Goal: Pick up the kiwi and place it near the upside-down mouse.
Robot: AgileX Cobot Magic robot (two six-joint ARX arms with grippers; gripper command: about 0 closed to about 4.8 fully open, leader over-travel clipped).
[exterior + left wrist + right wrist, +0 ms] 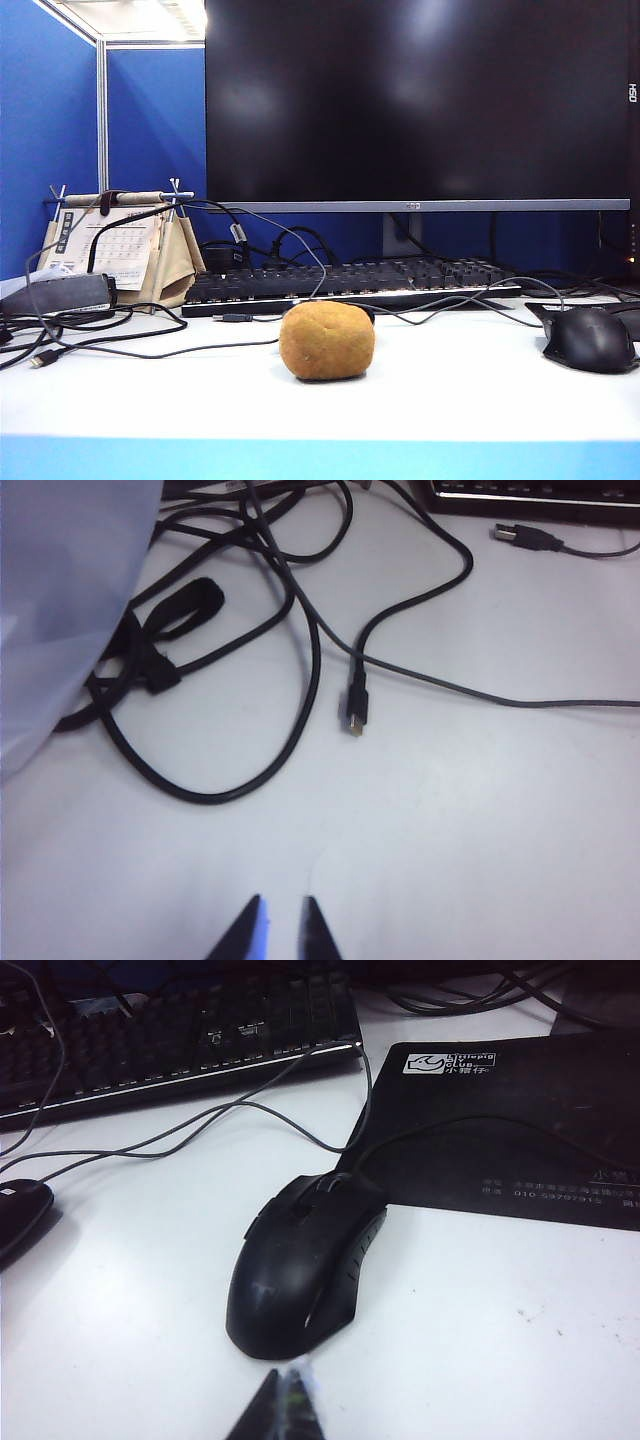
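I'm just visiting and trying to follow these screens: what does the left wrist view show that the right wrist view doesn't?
Only the left wrist view: a loose USB plug among looped black cables, and the left gripper, jaws slightly apart, holding nothing.

Only the right wrist view: the black contoured mouse, the mouse pad, the shut, empty right gripper.

Both: the keyboard edge and the white table. Neither shows the kiwi.

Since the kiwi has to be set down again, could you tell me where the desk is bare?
Bare desk lies between the kiwi and the black mouse, and along the front edge. Cables crowd the left; the keyboard fills the back.
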